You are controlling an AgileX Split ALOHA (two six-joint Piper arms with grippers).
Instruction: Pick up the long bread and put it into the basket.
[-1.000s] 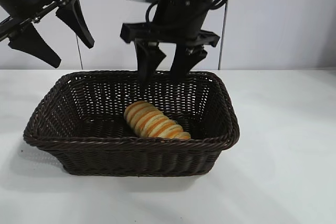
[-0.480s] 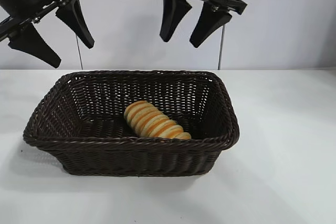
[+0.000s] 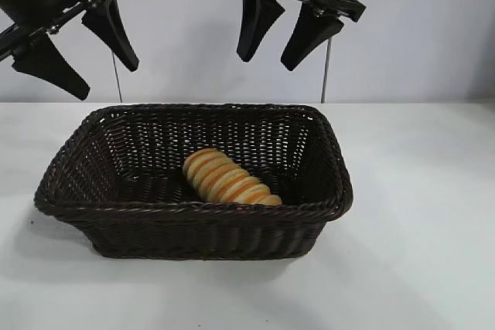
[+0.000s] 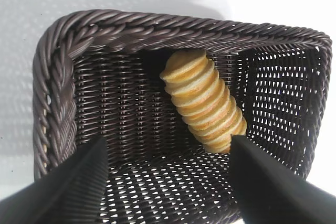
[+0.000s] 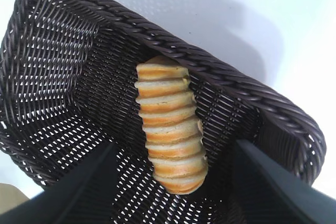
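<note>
We see the long bread point(image 3: 228, 178) lying on the floor of the basket point(image 3: 193, 220), slanted, with one end toward the middle of the basket and the other end down against the near wall, slightly right of centre. The basket sits on the white table point(image 3: 418, 253). The right gripper point(image 3: 285, 32) hangs high above the far rim of the basket, its two dark fingers spread wide with nothing between them; the bread lies well below it and nearer to us, clear of both fingers. In the right wrist view the long bread point(image 5: 168, 135) shows between the two spread fingers point(image 5: 79, 192), far beneath them, resting against the braided rim side of the basket point(image 5: 231, 87). The left gripper point(image 3: 77, 44) is parked up at the far left, above the basket's left end, likewise spread and empty. From the left wrist view we look down on the bread point(image 4: 205, 100) inside the basket point(image 4: 58, 87), apart from that claw's fingers point(image 4: 73, 187).
</note>
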